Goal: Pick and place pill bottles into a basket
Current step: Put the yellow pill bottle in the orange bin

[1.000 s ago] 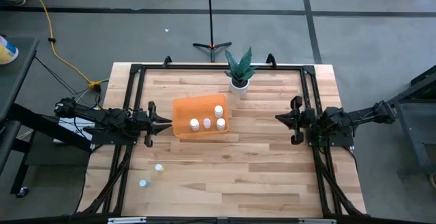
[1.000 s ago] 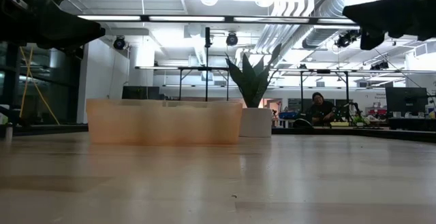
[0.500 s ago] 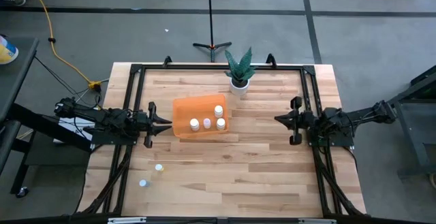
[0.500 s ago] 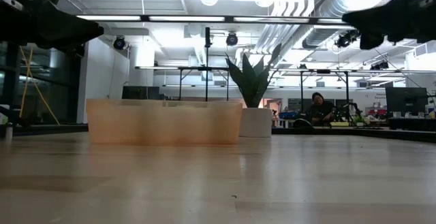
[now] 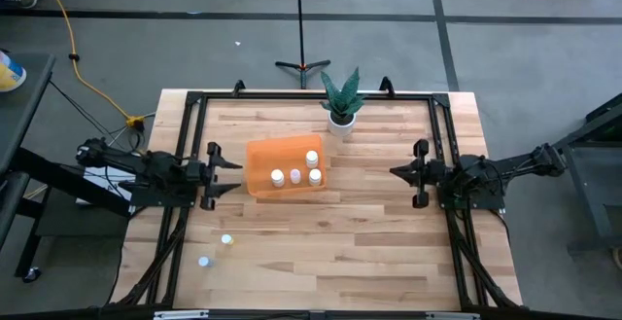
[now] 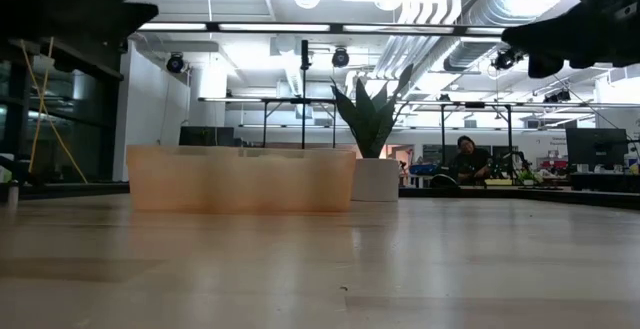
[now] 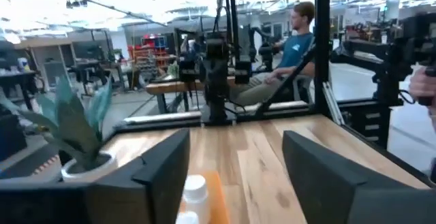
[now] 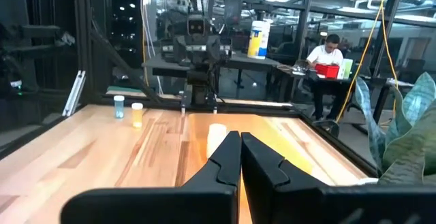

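Observation:
The orange basket (image 5: pixel 262 160) sits on the table's middle, toward the far side, with several white-capped pill bottles (image 5: pixel 296 175) standing in it. Two more pill bottles (image 5: pixel 226 239) (image 5: pixel 204 261) stand on the table near its left front corner. My left gripper (image 5: pixel 234 174) hovers open just left of the basket, level and pointing at it; in its wrist view (image 7: pixel 236 141) a bottle (image 7: pixel 195 190) shows between the spread fingers, farther off. My right gripper (image 5: pixel 394 171) is shut and hovers right of the basket, with nothing in it (image 8: pixel 240 141).
A white pot with a green plant (image 5: pixel 341 106) stands just beyond the basket's far right corner. Black frame rails (image 5: pixel 311 95) run along the table's far, left and right sides. Bare wood (image 5: pixel 350 252) lies toward the near edge. People sit in the room beyond.
My left gripper has opened its fingers and has risen a little beside the basket. My right gripper has sunk a little and tilted slightly. The basket and the bottles have stayed where they were.

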Controlling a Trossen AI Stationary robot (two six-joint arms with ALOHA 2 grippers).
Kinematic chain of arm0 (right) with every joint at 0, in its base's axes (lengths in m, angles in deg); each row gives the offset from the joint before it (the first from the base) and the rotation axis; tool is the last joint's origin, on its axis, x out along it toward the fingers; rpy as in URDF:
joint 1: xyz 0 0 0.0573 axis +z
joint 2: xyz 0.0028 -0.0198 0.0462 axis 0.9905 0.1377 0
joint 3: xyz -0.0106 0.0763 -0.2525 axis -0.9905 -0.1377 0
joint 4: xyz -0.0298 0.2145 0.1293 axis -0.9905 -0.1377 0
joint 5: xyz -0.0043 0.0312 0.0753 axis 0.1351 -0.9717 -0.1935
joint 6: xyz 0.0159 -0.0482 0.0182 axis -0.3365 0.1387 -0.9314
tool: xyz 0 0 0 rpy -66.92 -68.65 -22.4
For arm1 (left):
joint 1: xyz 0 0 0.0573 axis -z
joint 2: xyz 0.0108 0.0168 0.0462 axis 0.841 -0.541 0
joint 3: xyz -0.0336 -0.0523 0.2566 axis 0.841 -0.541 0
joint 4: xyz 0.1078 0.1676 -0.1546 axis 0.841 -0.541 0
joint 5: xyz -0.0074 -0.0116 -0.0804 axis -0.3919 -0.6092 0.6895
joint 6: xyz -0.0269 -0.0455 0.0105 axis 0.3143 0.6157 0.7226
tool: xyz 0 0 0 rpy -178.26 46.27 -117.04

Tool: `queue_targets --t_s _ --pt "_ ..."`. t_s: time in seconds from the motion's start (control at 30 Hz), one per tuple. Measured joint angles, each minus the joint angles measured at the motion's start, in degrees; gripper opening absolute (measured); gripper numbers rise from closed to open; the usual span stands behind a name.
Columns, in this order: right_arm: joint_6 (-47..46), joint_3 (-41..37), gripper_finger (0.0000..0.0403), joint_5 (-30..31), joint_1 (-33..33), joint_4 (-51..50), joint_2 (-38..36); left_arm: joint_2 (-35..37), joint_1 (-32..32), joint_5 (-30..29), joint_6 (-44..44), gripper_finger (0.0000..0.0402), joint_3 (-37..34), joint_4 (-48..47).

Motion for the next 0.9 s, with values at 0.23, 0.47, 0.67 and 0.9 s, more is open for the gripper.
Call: queue_targets --t_s 0.23,0.47,0.67,0.9 --pt "0.37 0.0 0.0002 0.15 0.0 -0.29 0.0 -11.22 0.0 0.72 -3.58 0.0277 11.11 0.62" --pt "0.87 -0.02 0.0001 0.2 0.0 -2.71 0.02 -32.45 0.0 2.5 -0.97 0.0248 21.19 -1.33" --pt "2.28 -0.02 0.0006 0.15 0.0 -1.32 0.0 -48.92 0.02 4.44 -0.23 0.0237 35.15 -18.45" --pt "4.04 -0.02 0.0001 0.19 0.0 -0.82 0.0 -62.77 0.11 6.43 16.71 0.0238 53.22 -47.48"
